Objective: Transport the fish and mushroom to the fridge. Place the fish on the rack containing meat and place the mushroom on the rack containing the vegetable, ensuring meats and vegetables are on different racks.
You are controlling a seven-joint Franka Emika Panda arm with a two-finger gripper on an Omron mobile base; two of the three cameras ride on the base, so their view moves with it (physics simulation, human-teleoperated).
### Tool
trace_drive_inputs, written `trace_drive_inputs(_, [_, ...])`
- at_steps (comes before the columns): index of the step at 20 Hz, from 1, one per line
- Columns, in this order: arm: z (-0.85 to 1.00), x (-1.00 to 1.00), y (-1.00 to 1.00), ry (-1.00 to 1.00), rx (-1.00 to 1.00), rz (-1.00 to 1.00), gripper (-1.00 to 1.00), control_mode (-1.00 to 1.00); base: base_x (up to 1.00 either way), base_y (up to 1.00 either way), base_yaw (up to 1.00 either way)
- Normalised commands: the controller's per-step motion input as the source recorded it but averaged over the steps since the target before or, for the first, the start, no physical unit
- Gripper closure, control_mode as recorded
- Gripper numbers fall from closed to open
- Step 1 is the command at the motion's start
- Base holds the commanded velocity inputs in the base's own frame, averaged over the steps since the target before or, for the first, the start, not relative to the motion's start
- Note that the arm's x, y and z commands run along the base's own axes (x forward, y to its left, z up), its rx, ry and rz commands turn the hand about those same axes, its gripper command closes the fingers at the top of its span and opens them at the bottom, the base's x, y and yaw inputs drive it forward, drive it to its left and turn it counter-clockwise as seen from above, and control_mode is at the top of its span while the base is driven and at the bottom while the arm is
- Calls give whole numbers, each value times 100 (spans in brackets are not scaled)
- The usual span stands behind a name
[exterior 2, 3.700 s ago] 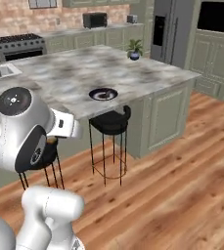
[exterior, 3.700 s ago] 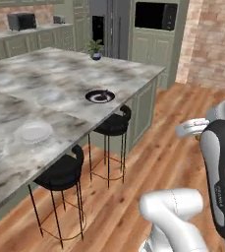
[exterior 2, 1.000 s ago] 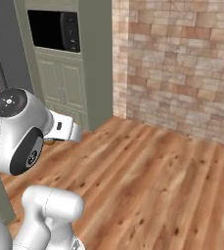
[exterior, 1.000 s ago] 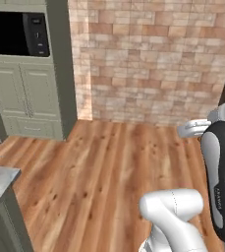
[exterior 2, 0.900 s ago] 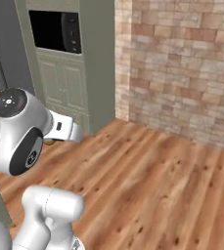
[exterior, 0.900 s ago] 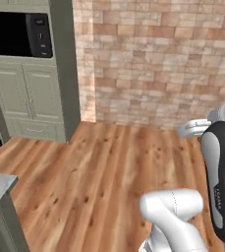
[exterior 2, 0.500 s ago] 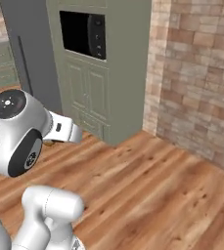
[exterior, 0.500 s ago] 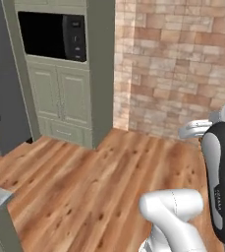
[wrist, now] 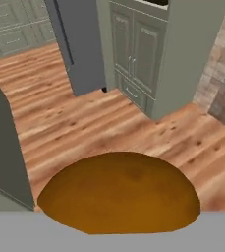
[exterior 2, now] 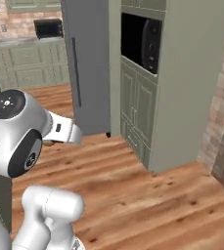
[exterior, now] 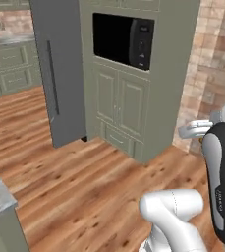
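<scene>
The tall grey metal fridge (exterior: 60, 74) with its long vertical bar handle (exterior: 52, 78) stands open beside the sage-green cabinet tower (exterior: 133, 103) that houses a black built-in microwave (exterior: 124, 42). In the hand view a rounded brown-orange mushroom (wrist: 119, 192) sits right against the camera at the bottom, above the wooden plank floor (wrist: 109, 133). The claw is nearly closed, and judging by that lump so close before the camera, it is holding the mushroom.

As for progress, the mushroom appears to be in transit toward the fridge and is not yet on any rack. The door is open, so it need not be opened first. I cannot tell where the fish is or whether it has been placed. No brand, label or readable writing can be made out.
</scene>
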Motion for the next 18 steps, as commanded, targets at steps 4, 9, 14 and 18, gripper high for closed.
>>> trace_drive_inputs(4, [0,0,0,0,0,0,100,100,100,-58,62])
trace_drive_inputs(9, [0,0,0,0,0,0,100,100,100,-55,59])
trace_drive_inputs(14, [0,0,0,0,0,0,100,100,100,22,28])
trace_drive_inputs(18, [0,0,0,0,0,0,100,100,100,71,9])
